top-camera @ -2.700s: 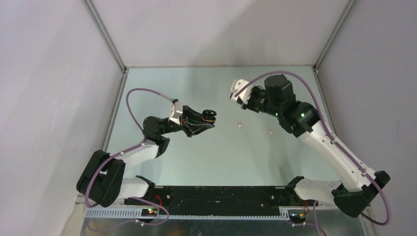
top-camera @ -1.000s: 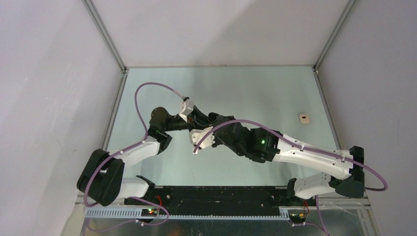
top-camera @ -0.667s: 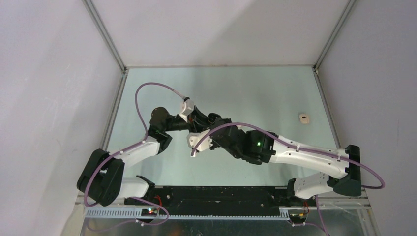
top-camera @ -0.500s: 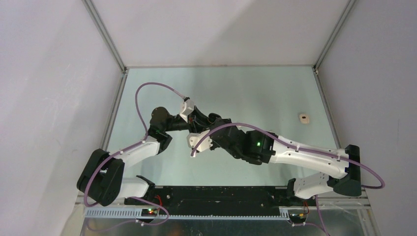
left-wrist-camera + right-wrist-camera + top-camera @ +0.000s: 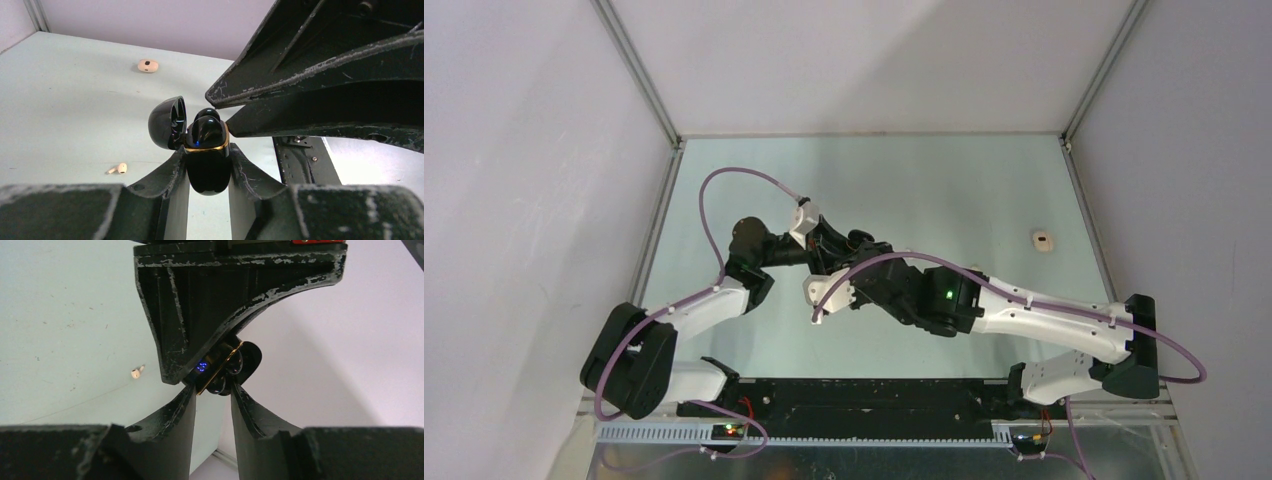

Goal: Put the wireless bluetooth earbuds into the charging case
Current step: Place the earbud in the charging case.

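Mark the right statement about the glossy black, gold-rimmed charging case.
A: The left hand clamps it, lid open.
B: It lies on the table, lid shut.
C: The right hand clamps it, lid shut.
A: the glossy black, gold-rimmed charging case sits clamped between the fingers of the left hand, with its lid hinged open to one side.

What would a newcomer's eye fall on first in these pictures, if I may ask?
The glossy black charging case with its gold rim, lid open, clamped in the left pincer at mid-table, with the right pincer poised at its mouth. Nearby, an off-white earbud lies loose on the table.
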